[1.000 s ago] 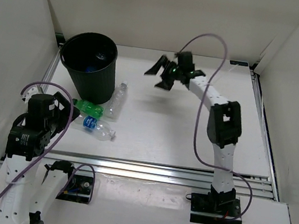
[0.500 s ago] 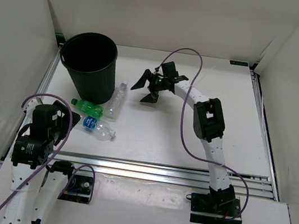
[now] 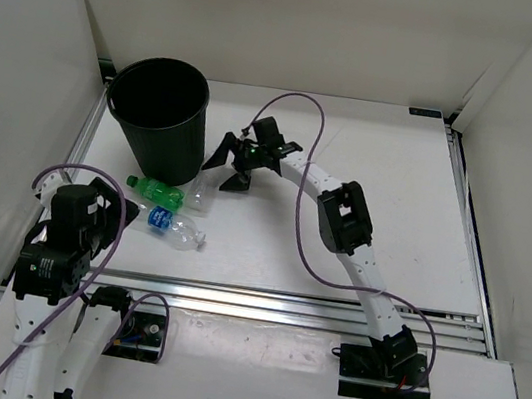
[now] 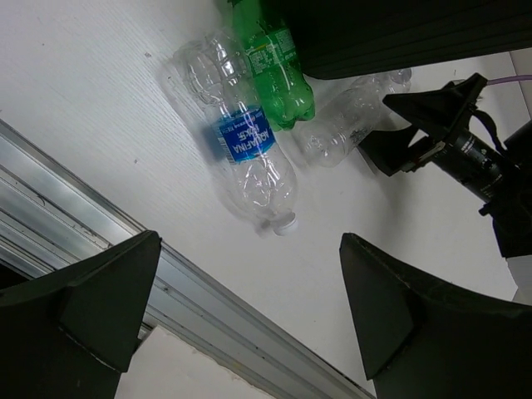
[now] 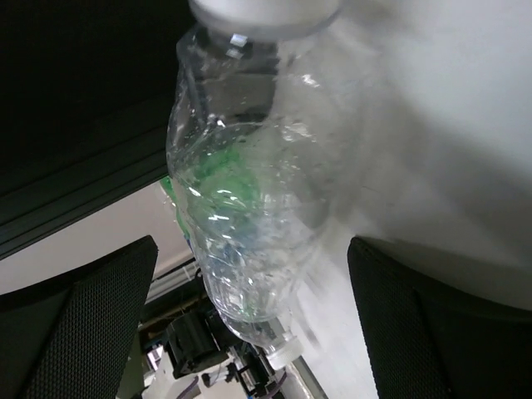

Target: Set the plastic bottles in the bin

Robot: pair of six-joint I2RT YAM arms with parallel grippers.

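The black bin [image 3: 157, 122] stands at the back left; it fills the top of the left wrist view [image 4: 399, 33]. Three bottles lie on the table in front of it: a green one [image 3: 156, 189] [image 4: 274, 62], a clear one with a blue label [image 3: 170, 228] [image 4: 245, 162], and a clear one [image 3: 201, 192] [image 4: 349, 116] [image 5: 249, 224]. My right gripper [image 3: 227, 166] [image 5: 252, 249] is open with its fingers on either side of that last clear bottle, near its cap end. My left gripper [image 3: 121, 209] [image 4: 249, 245] is open and empty, above the table near the labelled bottle.
White walls close in the table at the left, back and right. An aluminium rail [image 3: 309, 313] [image 4: 125, 249] runs along the near edge. The right arm's purple cable [image 3: 299, 215] loops over the middle of the table.
My right gripper has moved left and toward the near side, from the back middle to the clear bottle beside the bin. My left arm has shifted slightly.
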